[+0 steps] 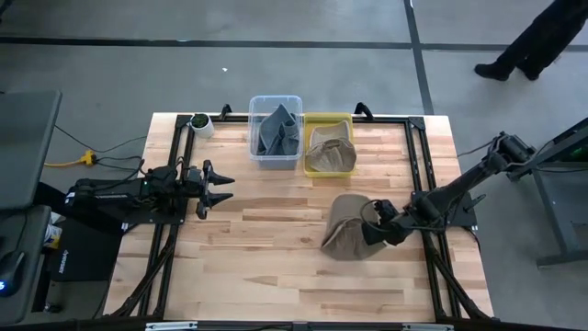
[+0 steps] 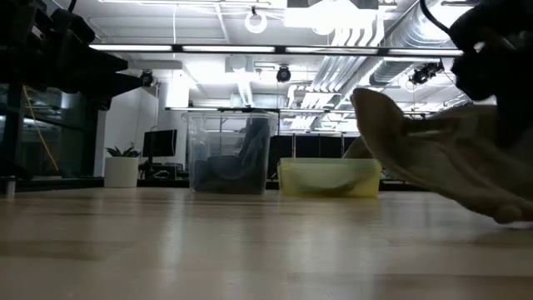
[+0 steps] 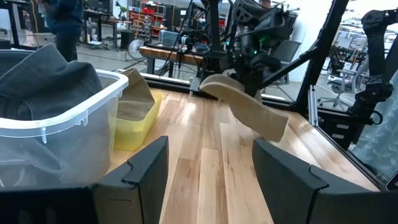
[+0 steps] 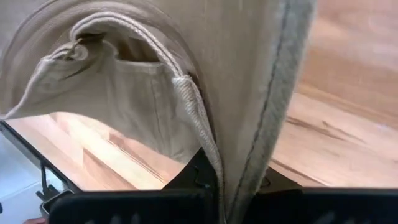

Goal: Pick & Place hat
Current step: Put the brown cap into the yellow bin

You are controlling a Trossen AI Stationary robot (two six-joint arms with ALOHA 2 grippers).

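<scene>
A tan cloth hat (image 1: 345,227) is at the table's right-middle, held by my right gripper (image 1: 373,230), which is shut on it. In the low view the hat (image 2: 433,154) tilts, its lower end near the tabletop. In the left wrist view the hat (image 3: 245,107) slants above the wood. A yellow bin (image 1: 329,145) holds another tan hat; a clear bin (image 1: 277,131) holds grey hats. My left gripper (image 1: 220,187) waits open over the table's left side, touching nothing. My right gripper pinches the hat between its two fingers at the stitched brim edge (image 4: 208,146), where folded layers of cloth run between the fingers. The fingers slant steeply down from the table's right side. The hat hangs tilted from the hold, its lower end (image 2: 508,212) near or on the tabletop.
The two bins stand side by side at the table's far edge, with a small white pot (image 1: 200,123) at the far-left corner. Black frame rails (image 1: 418,165) run along the table's sides. Bare wood (image 1: 266,248) lies between the arms. A person's legs (image 1: 528,41) show beyond the table.
</scene>
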